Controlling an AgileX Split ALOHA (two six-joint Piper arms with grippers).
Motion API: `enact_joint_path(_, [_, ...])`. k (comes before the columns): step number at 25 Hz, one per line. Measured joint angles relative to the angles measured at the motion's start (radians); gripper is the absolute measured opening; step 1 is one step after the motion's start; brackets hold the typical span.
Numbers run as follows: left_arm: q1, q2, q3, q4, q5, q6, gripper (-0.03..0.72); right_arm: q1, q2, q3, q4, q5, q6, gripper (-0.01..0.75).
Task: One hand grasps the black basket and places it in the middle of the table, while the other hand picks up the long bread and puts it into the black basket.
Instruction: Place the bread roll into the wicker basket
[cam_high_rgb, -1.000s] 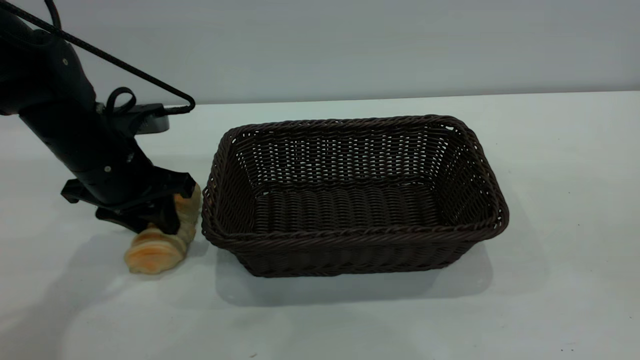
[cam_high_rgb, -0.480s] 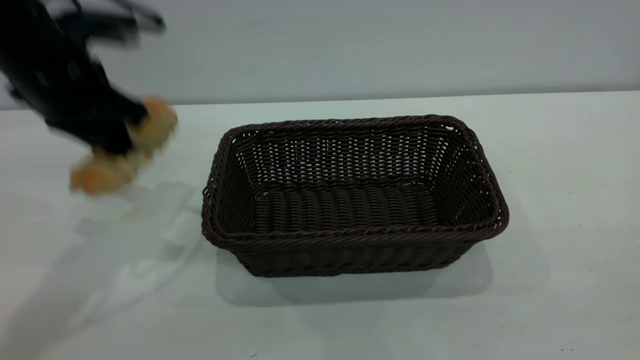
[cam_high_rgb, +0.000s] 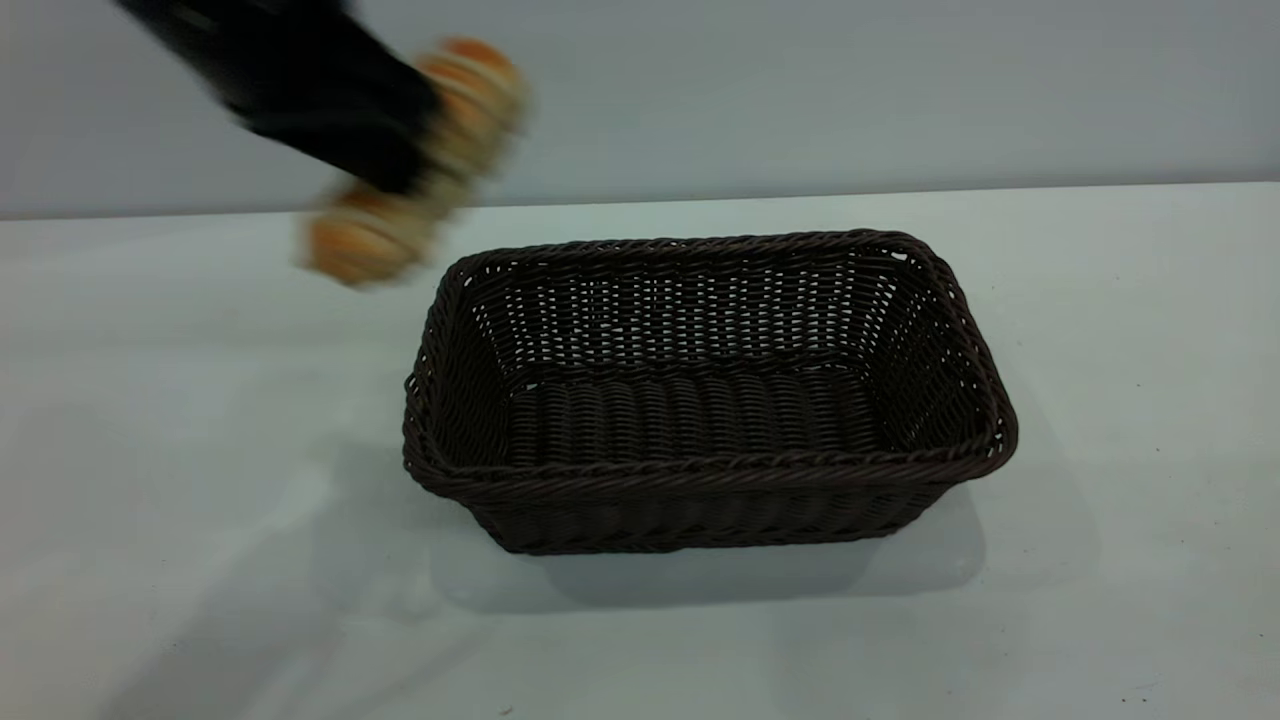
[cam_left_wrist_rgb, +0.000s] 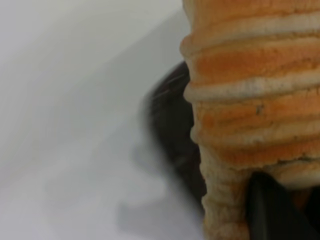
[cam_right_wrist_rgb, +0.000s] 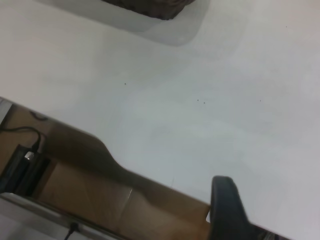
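Note:
The black basket stands empty in the middle of the table. My left gripper is shut on the long bread and holds it in the air, above and beyond the basket's far left corner. In the left wrist view the striped bread fills the right side of the picture, with one dark finger pressed on it and the basket below. My right gripper hangs over the table's edge, away from the basket, and is out of the exterior view.
The right wrist view shows the table's edge, with a brown floor and a black box with cables below it. Bare tabletop lies on all sides of the basket.
My left gripper has lifted the bread off the table at the basket's left and carried it up and to the right, toward the basket. The basket has not moved.

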Motion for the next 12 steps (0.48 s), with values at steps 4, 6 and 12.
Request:
enact_joint_path(4, [-0.099,0.143,0.0,-0.022,-0.192,-0.001,0.081,0.0,0.0,0.0,0.0,-0.001,0.001,0.453])
enact_joint_path(6, [-0.124,0.206,0.0,-0.024,-0.27,-0.001,0.085,0.0,0.0,0.0,0.0,-0.001,0.001,0.453])
enact_joint_path(12, [-0.138,0.283,0.0,-0.057,-0.328,-0.001,0.292,0.0,-0.017,0.0,-0.001,-0.001,0.001,0.452])
